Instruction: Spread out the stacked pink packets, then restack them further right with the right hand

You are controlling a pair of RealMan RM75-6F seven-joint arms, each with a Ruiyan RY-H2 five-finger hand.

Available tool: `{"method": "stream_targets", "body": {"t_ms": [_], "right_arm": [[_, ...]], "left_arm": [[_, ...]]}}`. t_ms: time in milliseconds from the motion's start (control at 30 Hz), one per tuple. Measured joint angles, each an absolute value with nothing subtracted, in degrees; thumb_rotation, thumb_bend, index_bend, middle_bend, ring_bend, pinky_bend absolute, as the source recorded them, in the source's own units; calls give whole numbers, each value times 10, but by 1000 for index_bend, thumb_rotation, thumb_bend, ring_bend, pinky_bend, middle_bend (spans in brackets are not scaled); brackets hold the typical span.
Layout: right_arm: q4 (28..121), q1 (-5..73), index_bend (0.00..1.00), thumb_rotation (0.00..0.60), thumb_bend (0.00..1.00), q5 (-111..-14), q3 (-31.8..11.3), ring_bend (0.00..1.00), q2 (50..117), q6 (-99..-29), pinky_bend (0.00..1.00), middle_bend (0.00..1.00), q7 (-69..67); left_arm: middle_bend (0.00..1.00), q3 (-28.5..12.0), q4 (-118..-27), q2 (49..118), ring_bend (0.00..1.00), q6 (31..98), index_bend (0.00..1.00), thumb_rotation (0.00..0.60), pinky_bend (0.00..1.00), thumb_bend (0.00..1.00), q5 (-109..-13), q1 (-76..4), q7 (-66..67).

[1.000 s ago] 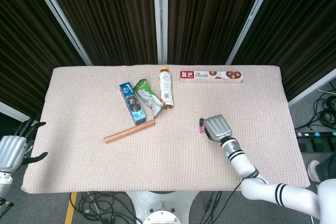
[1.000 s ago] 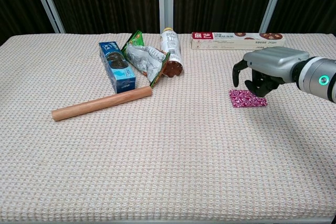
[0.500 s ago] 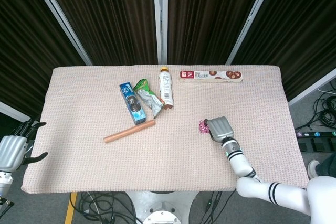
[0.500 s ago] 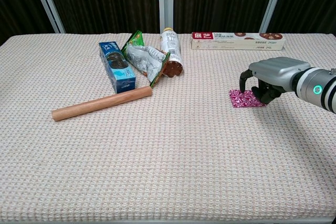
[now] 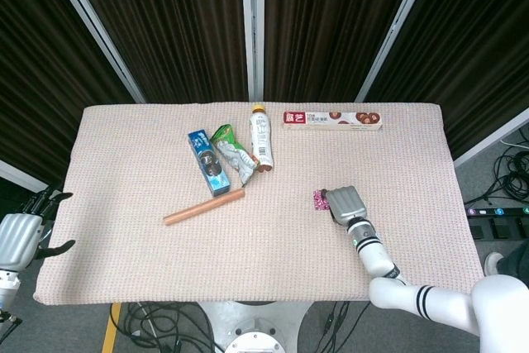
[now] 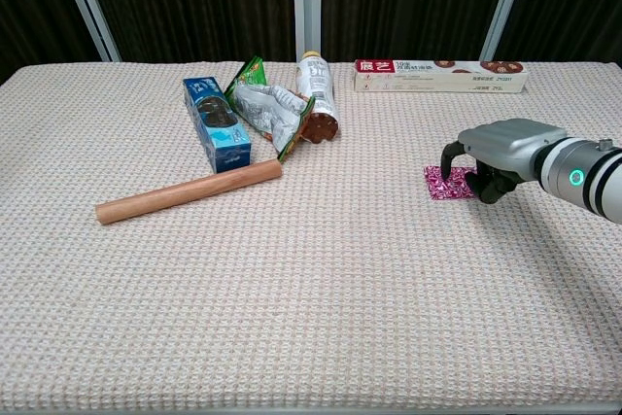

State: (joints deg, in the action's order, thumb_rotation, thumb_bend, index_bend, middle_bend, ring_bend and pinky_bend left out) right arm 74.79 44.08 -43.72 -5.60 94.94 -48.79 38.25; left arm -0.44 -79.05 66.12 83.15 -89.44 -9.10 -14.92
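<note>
Right hand (image 6: 491,157) curled over packets (image 6: 445,183), grasp unclear; may drag whole stack toward 3 o'clock instead of spreading.

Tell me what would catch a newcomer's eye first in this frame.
The silver right hand lowered over the small stack of pink patterned packets, right of centre on the beige woven tablecloth, draws the eye first. Next comes the far-centre cluster: blue rectangular box, crumpled green snack bag, lying white bottle, with a wooden rolling pin nearer. A long red-and-white biscuit box lies along the far edge.
</note>
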Motion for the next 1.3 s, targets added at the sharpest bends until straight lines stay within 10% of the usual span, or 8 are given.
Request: {"method": "stream_targets", "body": {"t_ms": [1300], "right_arm": [[751,413,303,600,654,-407,-11,1000,887,-490,961,1000,369]], "left_arm": [[183,-15,-802,653,170,833,244,600,302,16,-886,-93,-147]]}}
